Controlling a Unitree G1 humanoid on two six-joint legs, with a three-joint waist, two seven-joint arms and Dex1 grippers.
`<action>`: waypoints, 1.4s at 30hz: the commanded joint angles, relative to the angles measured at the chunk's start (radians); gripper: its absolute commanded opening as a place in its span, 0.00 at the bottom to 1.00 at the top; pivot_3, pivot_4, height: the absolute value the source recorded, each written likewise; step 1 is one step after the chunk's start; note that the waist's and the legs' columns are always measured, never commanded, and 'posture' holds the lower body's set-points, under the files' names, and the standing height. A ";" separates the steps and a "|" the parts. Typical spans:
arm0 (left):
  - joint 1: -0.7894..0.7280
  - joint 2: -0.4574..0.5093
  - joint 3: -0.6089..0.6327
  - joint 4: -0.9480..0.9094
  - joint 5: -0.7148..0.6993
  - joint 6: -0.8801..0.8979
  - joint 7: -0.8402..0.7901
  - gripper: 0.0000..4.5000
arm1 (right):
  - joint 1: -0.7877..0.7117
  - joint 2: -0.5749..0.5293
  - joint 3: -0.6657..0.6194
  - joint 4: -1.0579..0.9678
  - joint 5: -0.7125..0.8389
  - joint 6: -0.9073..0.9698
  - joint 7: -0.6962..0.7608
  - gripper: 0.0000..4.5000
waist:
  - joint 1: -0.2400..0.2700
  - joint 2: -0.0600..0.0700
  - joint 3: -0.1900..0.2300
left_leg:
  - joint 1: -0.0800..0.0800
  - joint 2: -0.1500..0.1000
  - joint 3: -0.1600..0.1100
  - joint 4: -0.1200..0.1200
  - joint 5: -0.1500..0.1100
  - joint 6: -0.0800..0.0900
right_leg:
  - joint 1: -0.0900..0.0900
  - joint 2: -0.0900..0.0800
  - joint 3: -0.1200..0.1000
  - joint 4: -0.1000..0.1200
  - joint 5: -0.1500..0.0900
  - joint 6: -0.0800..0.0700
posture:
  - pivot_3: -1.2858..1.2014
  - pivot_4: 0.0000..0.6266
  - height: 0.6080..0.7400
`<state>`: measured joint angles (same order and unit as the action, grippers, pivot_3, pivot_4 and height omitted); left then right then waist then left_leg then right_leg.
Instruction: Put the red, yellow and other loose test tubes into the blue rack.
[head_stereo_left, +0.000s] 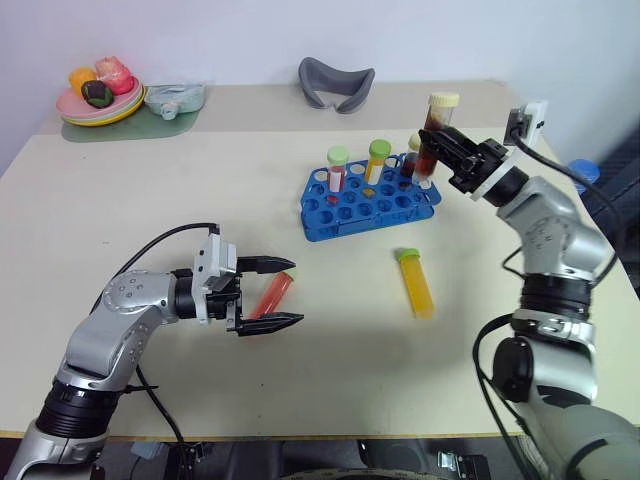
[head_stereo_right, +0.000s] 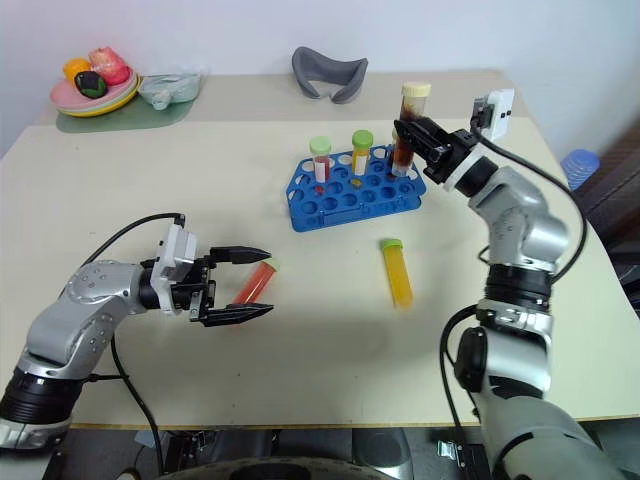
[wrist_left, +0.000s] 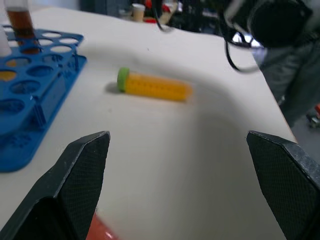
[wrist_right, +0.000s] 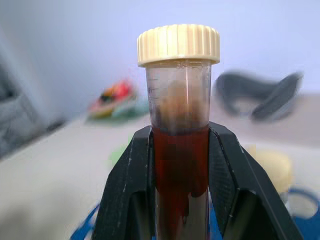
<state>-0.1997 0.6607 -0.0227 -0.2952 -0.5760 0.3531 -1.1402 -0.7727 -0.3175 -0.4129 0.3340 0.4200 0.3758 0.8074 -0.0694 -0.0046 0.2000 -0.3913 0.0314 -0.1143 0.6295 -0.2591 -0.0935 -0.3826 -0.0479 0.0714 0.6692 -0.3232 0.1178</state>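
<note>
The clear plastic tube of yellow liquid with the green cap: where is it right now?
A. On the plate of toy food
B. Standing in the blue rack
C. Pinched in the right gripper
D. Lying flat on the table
D: the clear plastic tube of yellow liquid with a green cap lies on its side on the beige table, in front of the bright blue plastic rack, touching neither gripper.

Silver-grey arms, black cables, black-fingered pincers.
</note>
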 joint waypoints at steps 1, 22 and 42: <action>0.001 -0.012 0.022 -0.038 -0.010 -0.001 0.032 0.99 | 0.016 0.052 -0.004 0.048 -0.014 -0.237 -0.052 0.18 | 0.000 0.000 0.000 | 0.000 0.000 0.000 0.000 0.000 0.000 | 0.000 0.000 0.000 0.000 0.000 0.000 | 0.52 0.24 1.00; 0.032 -0.048 0.022 -0.087 -0.035 0.020 0.122 0.99 | 0.106 0.111 0.038 0.283 -0.007 -0.654 -0.112 0.18 | -0.001 0.001 0.000 | 0.000 0.000 0.000 0.000 0.000 -0.001 | -0.001 0.000 0.001 0.002 0.000 0.000 | 0.52 0.24 1.00; 0.047 -0.041 0.035 -0.100 -0.044 0.021 0.122 0.99 | 0.089 0.119 0.071 0.475 -0.036 -0.787 -0.132 0.18 | -0.002 0.001 0.000 | 0.001 0.000 0.000 0.000 0.001 -0.001 | 0.000 0.000 0.001 0.002 0.000 0.000 | 0.52 0.24 1.00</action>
<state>-0.1569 0.6159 -0.0146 -0.3595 -0.6016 0.3805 -1.0204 -0.6825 -0.1974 -0.3428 0.7649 0.3948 -0.3967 0.6835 -0.0711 -0.0041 0.1999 -0.3898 0.0314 -0.1139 0.6295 -0.2586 -0.0944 -0.3826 -0.0476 0.0726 0.6714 -0.3232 0.1176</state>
